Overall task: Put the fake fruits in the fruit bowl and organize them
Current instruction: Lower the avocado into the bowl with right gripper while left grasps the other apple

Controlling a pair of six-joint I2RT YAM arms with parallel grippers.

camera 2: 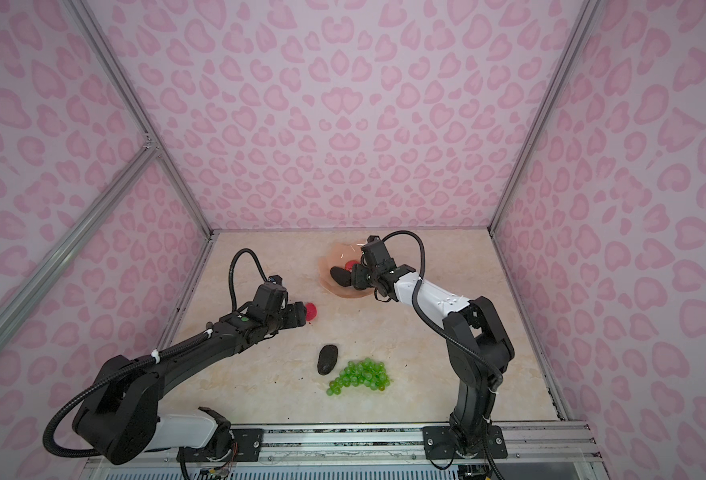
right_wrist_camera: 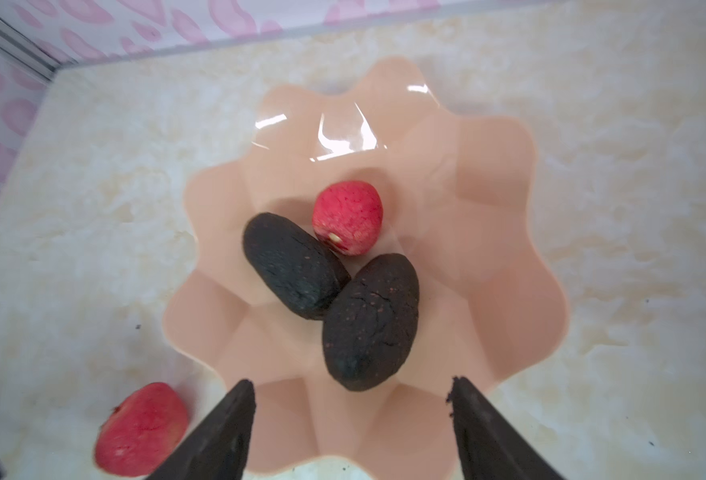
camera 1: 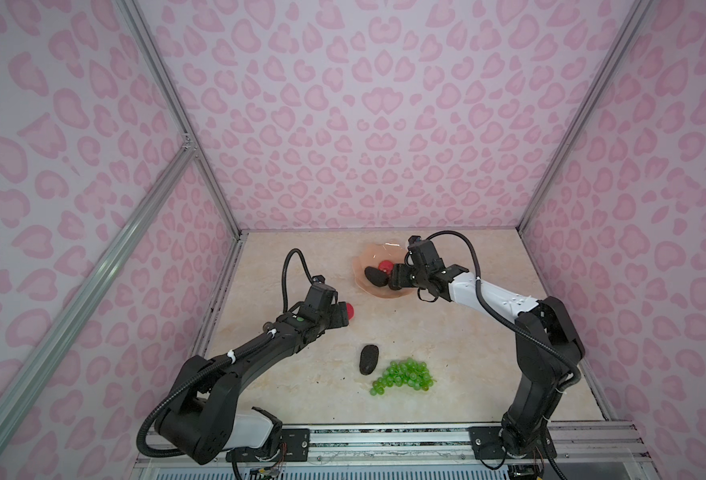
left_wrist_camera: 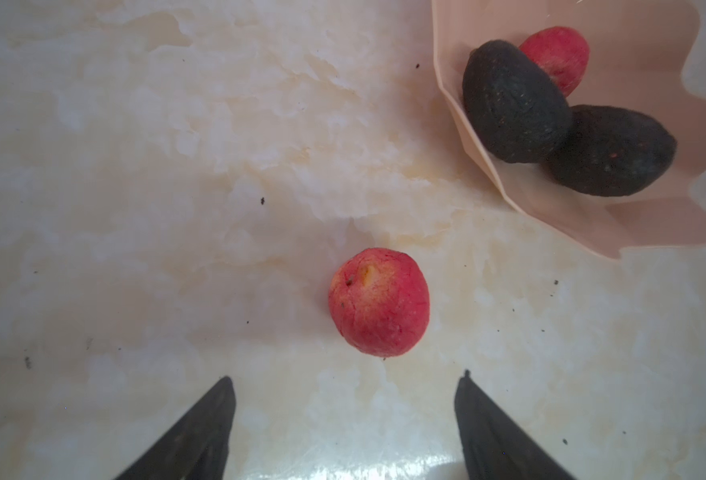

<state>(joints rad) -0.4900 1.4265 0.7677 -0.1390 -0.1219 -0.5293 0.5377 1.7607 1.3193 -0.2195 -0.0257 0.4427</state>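
The peach-pink scalloped fruit bowl [right_wrist_camera: 488, 208] stands at the back of the table, seen in both top views [camera 1: 363, 254]. It holds a red fruit [right_wrist_camera: 348, 217] and two dark avocado-like fruits [right_wrist_camera: 293, 266] [right_wrist_camera: 370, 322]. My right gripper [right_wrist_camera: 352, 380] hangs open over the bowl's near rim with nothing between its fingers. A second red fruit [left_wrist_camera: 379, 301] lies on the table left of the bowl. My left gripper [left_wrist_camera: 347, 376] is open just short of it, not touching. A third dark fruit [camera 1: 368, 359] and green grapes [camera 1: 405, 376] lie near the front.
Pink patterned walls with metal frame posts close in the marble-look table [camera 1: 284, 374] on three sides. A metal rail [camera 1: 384, 436] with both arm bases runs along the front edge. The grapes [camera 2: 361, 376] and dark fruit [camera 2: 327, 359] lie between the two arms.
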